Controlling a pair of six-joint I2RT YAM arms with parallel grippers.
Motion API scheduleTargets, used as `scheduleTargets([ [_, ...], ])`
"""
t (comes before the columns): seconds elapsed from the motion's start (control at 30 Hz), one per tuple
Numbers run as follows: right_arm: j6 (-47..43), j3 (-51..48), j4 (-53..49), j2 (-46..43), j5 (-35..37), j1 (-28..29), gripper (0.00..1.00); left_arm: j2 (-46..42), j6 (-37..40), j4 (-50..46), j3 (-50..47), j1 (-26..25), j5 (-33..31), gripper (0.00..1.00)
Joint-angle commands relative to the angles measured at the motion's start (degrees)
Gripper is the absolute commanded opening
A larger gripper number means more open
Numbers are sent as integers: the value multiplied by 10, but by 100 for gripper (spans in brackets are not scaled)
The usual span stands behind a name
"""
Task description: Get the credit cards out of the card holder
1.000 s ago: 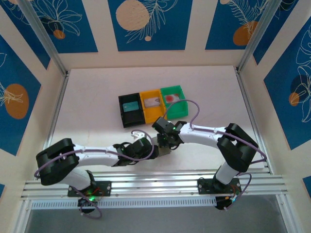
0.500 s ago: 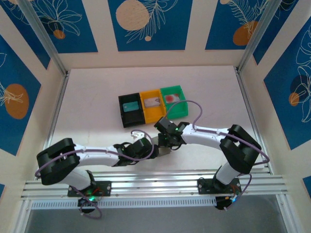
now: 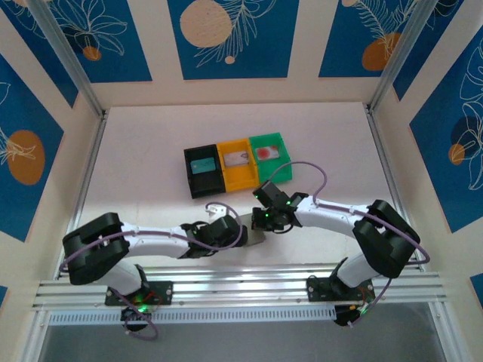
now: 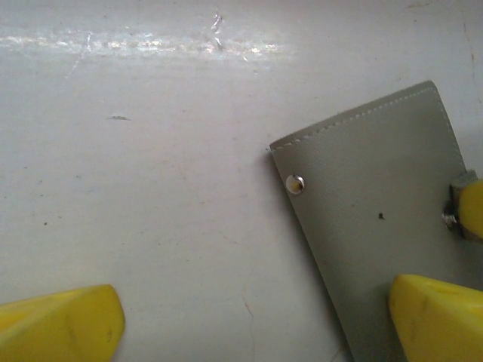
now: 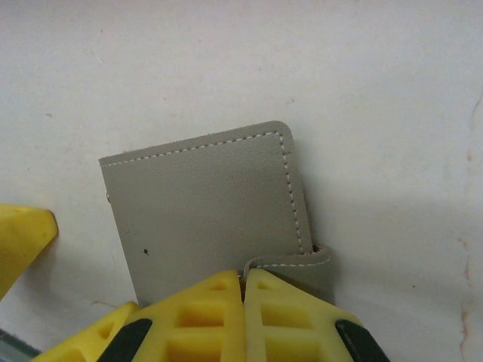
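**Q:** How does the left gripper (image 4: 253, 328) stand?
**A:** Its fingers are spread wide. One is over the bare table (image 4: 151, 196), and the other is above a corner of the card holder (image 4: 370, 226), which lies flat and folded.

**Q:** And the right gripper (image 5: 243, 290)?
**A:** Its fingers are pressed together, with the tips on the holder's snap strap (image 5: 298, 264). Whether the strap is pinched cannot be told.

**Q:** What surrounds them?
**A:** Ahead of both grippers and close to them stand three bins side by side. The black bin (image 3: 189, 175) comes first. The orange bin (image 3: 235, 178) holds a greyish card (image 3: 238, 158), and the green bin (image 3: 281, 169) holds a red-dotted card (image 3: 265, 153).
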Motion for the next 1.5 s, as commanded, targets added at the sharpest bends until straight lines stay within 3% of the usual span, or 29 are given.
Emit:
scheduleTargets([
  [0.0, 7, -28, -15, -23, -51, -16, 0, 101, -30, 69, -28, 2, 121, 96],
  [0.37, 1, -48, -7, -42, -81, -37, 0, 164, -38, 85, -5, -16, 138, 96],
  [0.57, -9, -63, -29, -87, -79, -73, 0, 157, -37, 89, -9, -19, 134, 95],
  [0.9, -42, -57, -78, -168, -98, -131, 0, 65, 1, 7, 1, -17, 92, 98],
  [1.2, -44, -23, -105, -191, -104, -123, 0, -93, 47, -156, 25, -11, 0, 99],
  [1.47, -31, 7, -109, -188, -95, -91, 0, -187, 50, -208, 8, -7, -25, 99],
])
